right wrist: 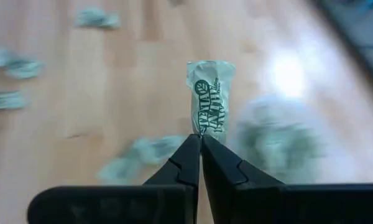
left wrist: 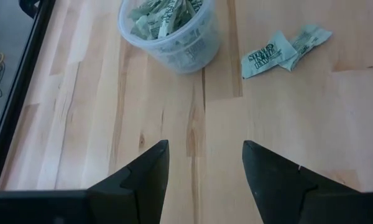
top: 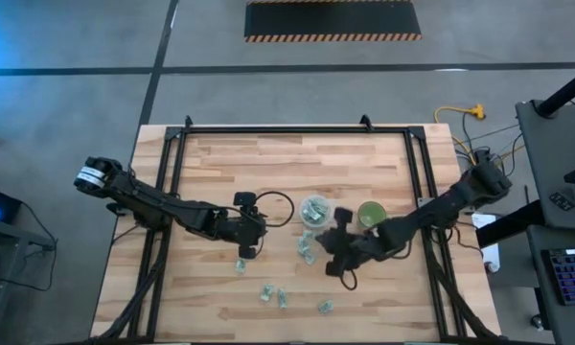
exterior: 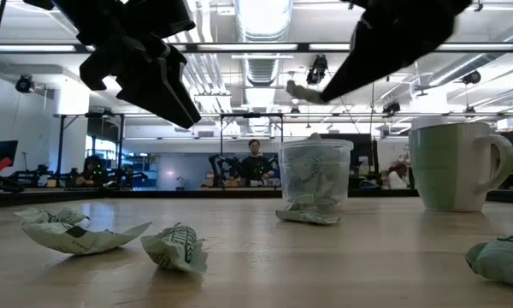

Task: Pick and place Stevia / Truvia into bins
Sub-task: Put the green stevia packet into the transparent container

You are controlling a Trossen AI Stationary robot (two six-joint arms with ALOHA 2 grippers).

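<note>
The pale butcher-block wooden table (top: 287, 192) sits on a grey floor, and the low view looks across it into a bright hall with ceiling lights where a person (exterior: 255, 162) stands far back, too small to make out. The round clear translucent plastic cup (top: 314, 210) near the table's centre is packed with pale green and white paper sachets; the round green cup (top: 371, 213) stands just beside it at three o'clock, its contents hidden. Loose sachets (top: 274, 295) lie scattered toward six o'clock, two more (left wrist: 286, 48) near the clear cup. The right gripper (top: 337, 241), at five o'clock of the clear cup, pinches one upright sachet (right wrist: 210, 93) between closed fingers. The left gripper (top: 246, 240), at eight o'clock, hangs spread and empty above bare wood.
</note>
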